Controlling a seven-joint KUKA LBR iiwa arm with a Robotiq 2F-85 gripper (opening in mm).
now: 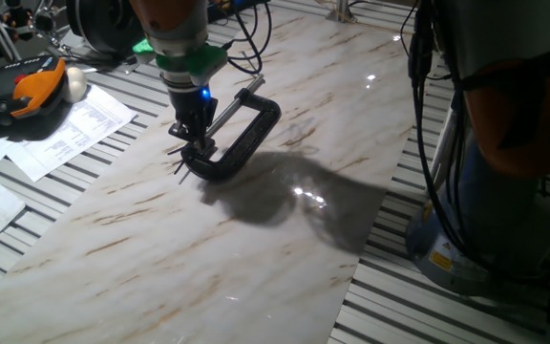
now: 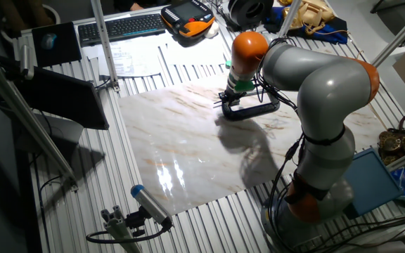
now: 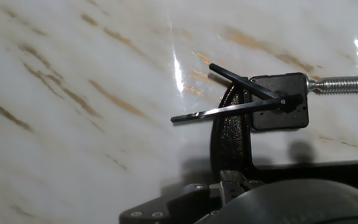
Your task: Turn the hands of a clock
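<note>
A: Surface?
B: Glossy marble-look slab [image 1: 256, 239], white with tan veins, glare spots at its 3 o'clock side. It lies on a ribbed aluminium bench [image 2: 188, 225].

A: Room?
B: Cluttered lab. In the other fixed view: keyboard [image 2: 121, 27] at 11 o'clock, orange-and-black pendant [image 2: 187, 20] at 12 o'clock, printed papers [image 1: 70, 129] beside the slab, cables around the arm base [image 2: 315, 197].

A: Any readable text?
B: None. The papers are too small to read. There is a yellow sticker on the base in one fixed view, illegible.

A: Where's the clock?
B: The clock [image 3: 279, 101] is a small black square body held in the jaw of a black clamp [image 1: 246, 139], with the clamp's steel screw [image 3: 347, 84] pressing on it from 3 o'clock. The clamp is up in the air above the slab, toward its far edge.

A: Hands?
B: The 2 hands [image 3: 229, 111] are thin and dark. In the hand view, 1 points to about 9 o'clock and the other to about 10 o'clock.

A: Gripper?
B: The gripper [image 1: 191, 143] sits right over the clock end of the clamp. The fingertips are shut together.
</note>
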